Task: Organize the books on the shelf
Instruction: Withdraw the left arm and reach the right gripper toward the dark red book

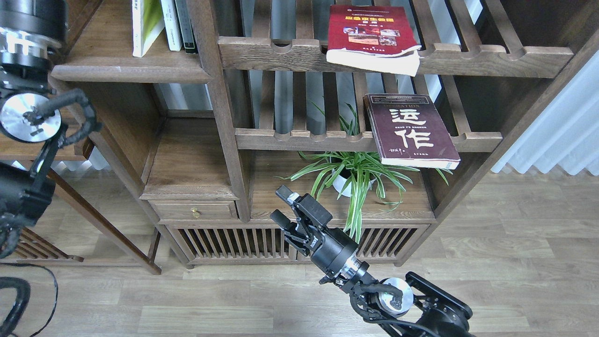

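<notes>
The yellow-green book (146, 24) stands leaning at the left end of the row of books on the solid dark-brown shelf (126, 72), upper left. The bright red book (370, 37) lies flat on the upper slatted rack and overhangs its front rail. The maroon book (412, 131) with white characters lies flat on the lower slatted rack and also overhangs. My right gripper (280, 205) is open and empty, low in front of the cabinet and far below both flat books. My left arm (28, 117) rises along the left edge; its gripper is out of view.
Thin white- and dark-spined books (180, 23) stand next to the yellow-green one. A potted spider plant (353, 175) sits under the lower rack, just right of my right gripper. A small drawer (194, 210) and a slatted base lie below. White curtains (561, 126) hang at the right.
</notes>
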